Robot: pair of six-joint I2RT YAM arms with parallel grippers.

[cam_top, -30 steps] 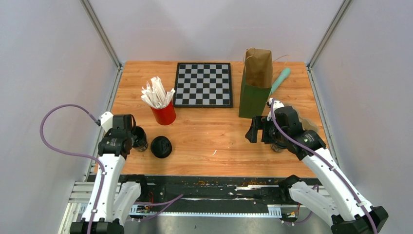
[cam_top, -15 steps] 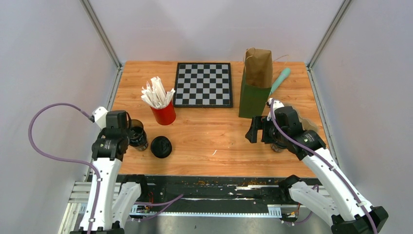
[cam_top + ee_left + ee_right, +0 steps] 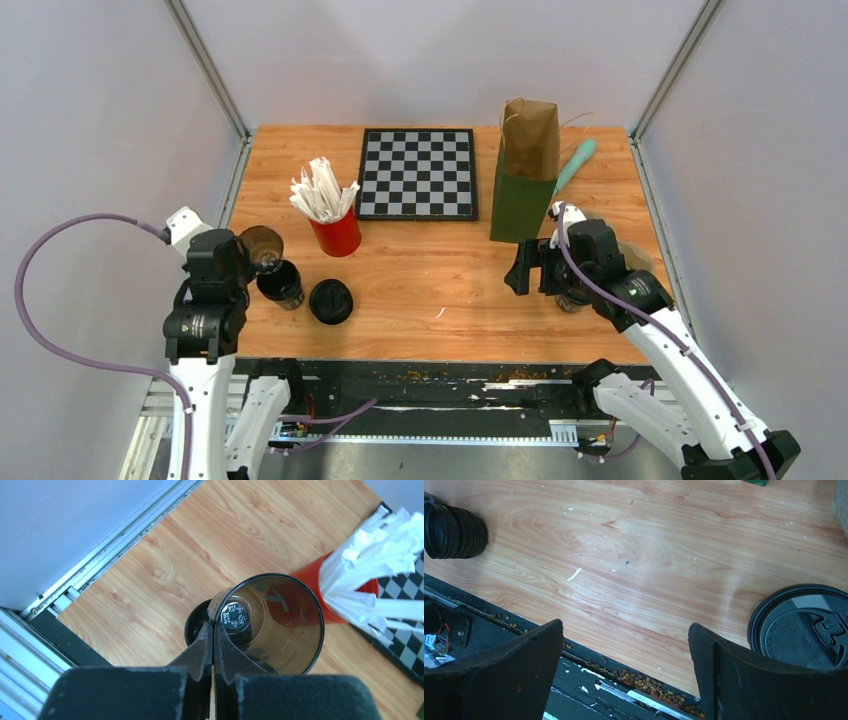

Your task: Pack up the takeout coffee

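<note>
Left gripper [image 3: 213, 628]: jaws pressed together, pinching the wall of an open brown cup [image 3: 272, 622] at its rim, one finger inside and one outside. No lid on that cup; I can see straight down to its bottom. From the top view the same cup [image 3: 262, 245] is tilted, mouth facing up and left, near the table's [image 3: 440, 275] left edge. Its base hangs over a second dark cup [image 3: 282, 285] that stands on the wood; can't tell if the two touch. In my left wrist view only a dark sliver of that second cup [image 3: 196, 625] shows beside the held one. Just right of it lies a black stack of lids [image 3: 331, 301]. The red cup [image 3: 339, 236] of white wrapped straws [image 3: 322, 190] stands behind, close to the held cup but apart from it. Right gripper [image 3: 624, 630]: jaws spread wide, nothing between them, just bare wood. A lidded cup [image 3: 806, 630] stands on the table just outside my right finger; can't tell if that finger touches it. From above that lidded cup [image 3: 572, 297] is mostly hidden under my right wrist, near the table's right side. Behind it stands the green bag [image 3: 518, 205] with its brown paper inside showing. A chessboard [image 3: 417, 173] lies at the back centre.
</note>
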